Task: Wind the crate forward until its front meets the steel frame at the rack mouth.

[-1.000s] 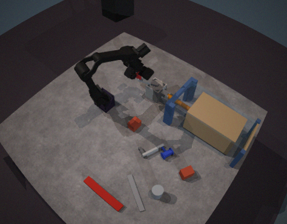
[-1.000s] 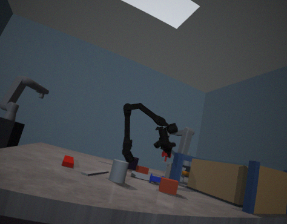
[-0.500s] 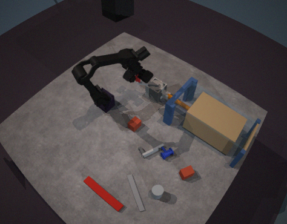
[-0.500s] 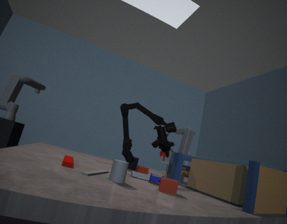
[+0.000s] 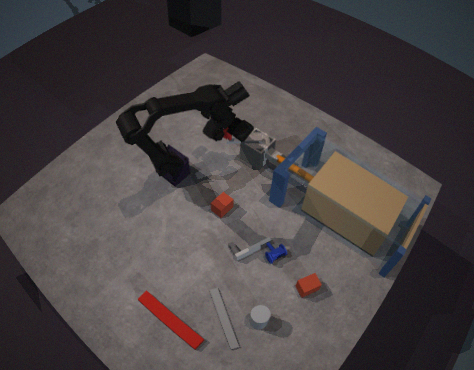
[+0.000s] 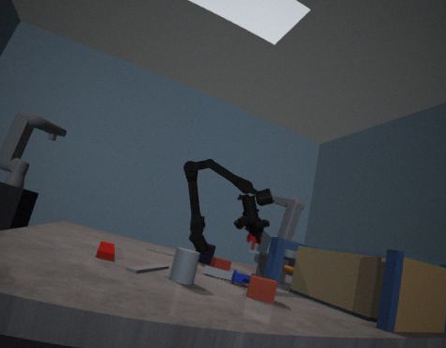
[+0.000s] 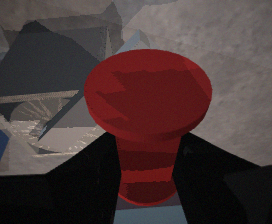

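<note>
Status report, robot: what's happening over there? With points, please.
Gripper (image 5: 228, 134) (image 6: 253, 239) (image 7: 143, 132) shut on red knob (image 5: 227, 134) (image 6: 251, 240) (image 7: 148, 92). Crate (image 5: 355, 192) (image 6: 337, 279) flat, still short of front blue frame (image 5: 279, 186) (image 6: 274, 260). Nothing visible between them except orange strap (image 5: 302, 172) (image 6: 288, 270).
</note>
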Controlling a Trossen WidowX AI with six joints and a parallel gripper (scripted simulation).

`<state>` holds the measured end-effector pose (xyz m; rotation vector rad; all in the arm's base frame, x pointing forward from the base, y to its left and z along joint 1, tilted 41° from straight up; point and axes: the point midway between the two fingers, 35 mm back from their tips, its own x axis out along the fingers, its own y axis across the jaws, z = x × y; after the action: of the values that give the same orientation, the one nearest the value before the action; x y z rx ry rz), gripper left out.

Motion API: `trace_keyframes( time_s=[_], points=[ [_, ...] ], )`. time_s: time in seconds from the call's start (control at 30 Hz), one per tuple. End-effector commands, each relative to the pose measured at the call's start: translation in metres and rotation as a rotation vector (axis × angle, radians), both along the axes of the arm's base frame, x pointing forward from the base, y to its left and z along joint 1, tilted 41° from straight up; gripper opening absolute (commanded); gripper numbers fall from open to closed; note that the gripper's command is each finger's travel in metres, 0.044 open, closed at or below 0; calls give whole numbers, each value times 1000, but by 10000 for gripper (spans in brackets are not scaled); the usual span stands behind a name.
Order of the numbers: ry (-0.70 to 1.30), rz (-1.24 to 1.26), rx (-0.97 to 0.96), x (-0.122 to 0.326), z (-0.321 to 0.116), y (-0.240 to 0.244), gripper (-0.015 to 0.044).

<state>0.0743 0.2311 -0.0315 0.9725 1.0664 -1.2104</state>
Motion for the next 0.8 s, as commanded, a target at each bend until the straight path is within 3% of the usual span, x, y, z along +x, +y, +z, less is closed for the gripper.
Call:
trace_keyframes(
  time_s=[0.0, 0.77],
  points=[
    [-39, -11, -31, 18, 5, -12, 0],
    [-41, -11, -32, 51, 14, -18, 0]
  ],
)
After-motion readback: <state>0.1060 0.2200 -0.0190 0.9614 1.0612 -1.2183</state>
